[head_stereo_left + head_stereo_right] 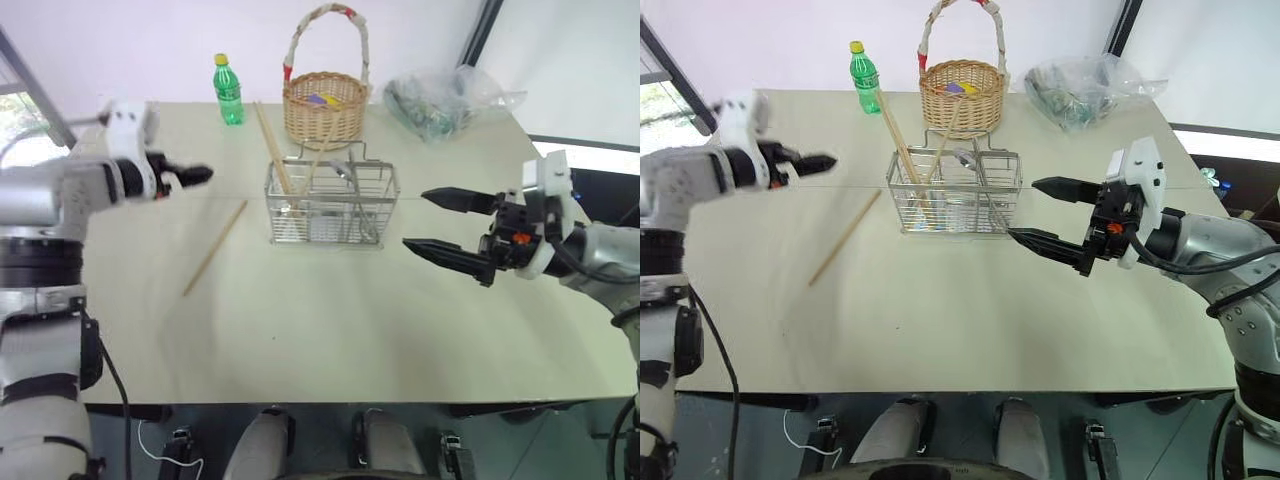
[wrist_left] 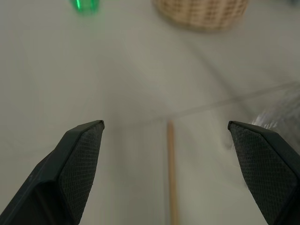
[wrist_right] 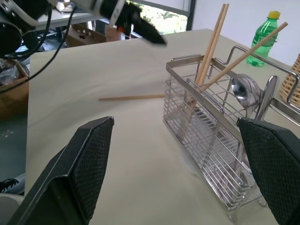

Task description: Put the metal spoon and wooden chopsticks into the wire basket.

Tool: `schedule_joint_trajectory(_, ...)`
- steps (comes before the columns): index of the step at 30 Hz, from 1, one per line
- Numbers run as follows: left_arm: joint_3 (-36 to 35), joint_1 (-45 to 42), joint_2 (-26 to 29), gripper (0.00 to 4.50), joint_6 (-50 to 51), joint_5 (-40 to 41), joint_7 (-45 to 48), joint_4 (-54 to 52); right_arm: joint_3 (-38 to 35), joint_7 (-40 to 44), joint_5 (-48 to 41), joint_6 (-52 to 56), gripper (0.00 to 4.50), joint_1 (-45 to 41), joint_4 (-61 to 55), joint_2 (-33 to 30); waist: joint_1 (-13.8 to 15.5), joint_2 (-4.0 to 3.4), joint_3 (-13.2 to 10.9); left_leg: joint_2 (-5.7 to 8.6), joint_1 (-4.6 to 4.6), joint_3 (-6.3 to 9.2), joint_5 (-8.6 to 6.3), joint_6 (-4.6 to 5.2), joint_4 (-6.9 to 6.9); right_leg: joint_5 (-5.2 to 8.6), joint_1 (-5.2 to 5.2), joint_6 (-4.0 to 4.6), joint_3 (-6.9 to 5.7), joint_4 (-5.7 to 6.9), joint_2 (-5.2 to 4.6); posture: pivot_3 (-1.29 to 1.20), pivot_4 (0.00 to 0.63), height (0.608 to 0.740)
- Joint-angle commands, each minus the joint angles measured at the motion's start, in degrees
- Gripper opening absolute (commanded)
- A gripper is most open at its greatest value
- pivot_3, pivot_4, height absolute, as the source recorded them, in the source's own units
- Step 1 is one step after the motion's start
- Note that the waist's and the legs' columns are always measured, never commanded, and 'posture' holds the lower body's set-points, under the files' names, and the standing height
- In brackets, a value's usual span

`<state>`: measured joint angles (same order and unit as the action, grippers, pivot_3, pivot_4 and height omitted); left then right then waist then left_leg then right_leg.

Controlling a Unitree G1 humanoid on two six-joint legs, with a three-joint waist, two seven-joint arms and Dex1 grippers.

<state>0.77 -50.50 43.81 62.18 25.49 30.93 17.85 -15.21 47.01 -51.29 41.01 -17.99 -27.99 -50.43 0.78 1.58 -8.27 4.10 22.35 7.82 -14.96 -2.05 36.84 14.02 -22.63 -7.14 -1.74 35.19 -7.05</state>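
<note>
The wire basket [image 1: 331, 205] stands at the table's middle. Three wooden chopsticks [image 1: 273, 150] lean in it, their ends sticking out above the rim. One more chopstick [image 1: 214, 248] lies flat on the table to the basket's left. The metal spoon [image 3: 245, 92] stands in the basket, bowl up. My left gripper [image 1: 190, 177] hovers open over the table to the left of the basket, above the far end of the loose chopstick [image 2: 171, 168], holding nothing. My right gripper [image 1: 415, 219] is open and empty just right of the basket, pointing at it.
A round wicker basket [image 1: 322, 105] with a tall handle stands right behind the wire basket. A green bottle [image 1: 228, 92] is at the back left and a clear plastic bag [image 1: 445, 100] at the back right. Bare table [image 1: 320, 320] stretches in front.
</note>
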Motion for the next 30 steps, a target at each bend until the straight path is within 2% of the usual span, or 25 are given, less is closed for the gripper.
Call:
schedule_joint_trajectory(1, 5.56, 0.59, -0.75, 4.46, -1.54, -3.76, 3.18, -0.39, -0.66, -0.47, -0.19, -0.73, 4.36, -0.2, -1.99, 0.43, -0.01, -0.01, -0.01, 0.02, 0.03, -0.01, 0.0, 0.0, 0.0, 0.0, -0.03, 0.0, 0.01, 0.0, -0.04, 0.0, 0.15, 0.674)
schedule_joint_trajectory(6, 11.62, -3.76, -4.85, 4.46, -7.87, -9.78, 7.62, 11.27, -1.11, -0.4, -0.94, 0.01, 4.36, 0.78, -3.17, -0.29, -0.03, -0.02, -0.01, 0.01, 0.08, -0.01, 0.0, 0.0, -0.03, 0.0, -0.1, 0.0, 0.0, 0.0, -0.06, 0.0, 0.15, 0.674)
schedule_joint_trajectory(10, 14.79, -11.12, -9.49, 4.46, -16.56, -16.34, 10.25, 28.9, -1.86, -0.74, -2.16, 1.01, 4.36, 0.84, -3.77, -0.85, 0.03, 0.0, -0.01, 0.02, 0.08, -0.03, 0.0, 0.0, -0.01, 0.0, -0.08, 0.0, -0.02, -0.01, -0.06, 0.0, 0.15, 0.674)
schedule_joint_trajectory(15, 15.55, -17.22, -13.81, 4.46, -25.33, -22.5, 11.87, 44.83, -2.65, -0.98, -3.47, 2.26, 4.36, 0.83, -4.35, -1.6, -0.09, 0.01, -0.01, 0.03, 0.09, -0.09, -0.03, 0.06, -0.02, 0.0, -0.1, -0.02, -0.03, -0.01, -0.09, 0.0, 0.15, 0.674)
schedule_joint_trajectory(21, 13.62, -19.4, -16.46, 4.46, -30.23, -26.26, 10.58, 53.45, -2.94, -1.63, -4.25, 2.88, 4.36, 0.85, -5.36, -1.97, -0.07, 0.02, 0.0, 0.02, 0.07, -0.12, -0.05, 0.08, -0.01, 0.0, -0.1, -0.05, -0.03, 0.01, -0.1, 0.0, 0.15, 0.674)
schedule_joint_trajectory(24, 11.78, -19.56, -17.0, 3.58, -31.15, -26.69, 9.8, 54.86, -3.07, -2.17, -4.54, 3.04, 4.36, 0.83, -5.62, -1.98, -0.08, 0.02, 0.0, 0.02, 0.04, -0.12, -0.05, 0.08, 0.01, 0.0, -0.05, -0.07, -0.04, 0.01, -0.1, 0.0, 0.15, 0.674)
schedule_joint_trajectory(30, 9.84, -19.72, -17.2, 0.46, -31.91, -28.21, 9.37, 55.66, -2.98, -2.52, -4.65, 2.98, 4.36, 1.09, -6.0, -1.86, -0.09, 0.02, 0.0, 0.02, 0.04, -0.12, -0.05, 0.08, 0.02, 0.0, -0.05, -0.08, -0.04, 0.03, -0.1, 0.0, 0.15, 0.674)
